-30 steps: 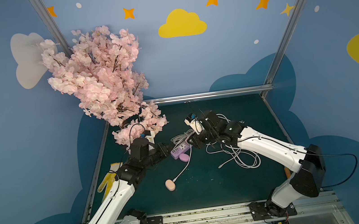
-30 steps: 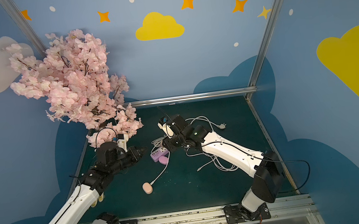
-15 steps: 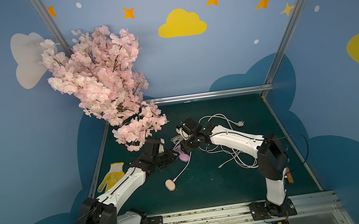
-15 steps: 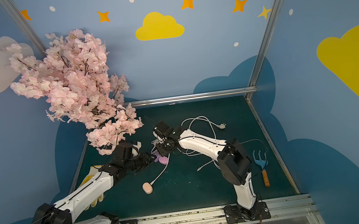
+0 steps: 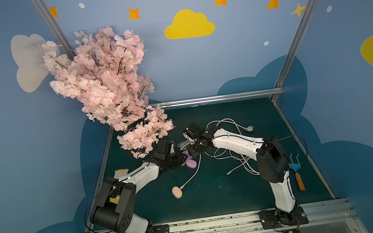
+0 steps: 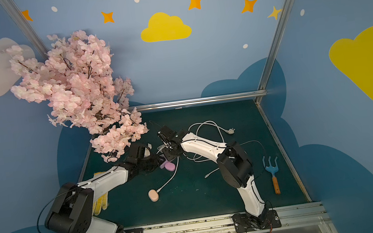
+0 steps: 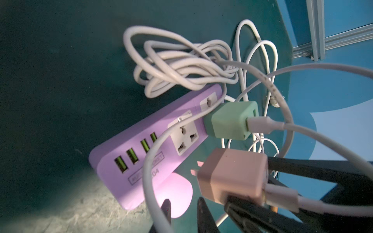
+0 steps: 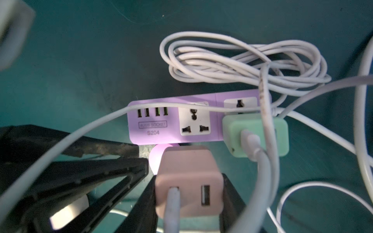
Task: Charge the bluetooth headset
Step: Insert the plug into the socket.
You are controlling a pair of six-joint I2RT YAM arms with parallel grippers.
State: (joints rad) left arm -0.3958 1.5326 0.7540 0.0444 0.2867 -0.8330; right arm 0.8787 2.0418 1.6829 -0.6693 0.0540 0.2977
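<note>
Right jaws grasp pink charger (image 8: 188, 177); left jaws unclear. Draped cable (image 7: 147, 173) could snag it before the power strip (image 8: 141, 137).

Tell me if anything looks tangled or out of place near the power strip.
Yes: a white cable loops across the purple power strip's face, by its USB ports and over a socket, and a knotted cable bundle crowds one long edge. It could snag the pink adapter.

Dark green table (image 5: 216, 203) carries purple power strip (image 7: 153, 141), white cables (image 5: 240, 161), peach case (image 5: 177, 192), glove (image 6: 100, 204), rake (image 6: 272, 172)
</note>
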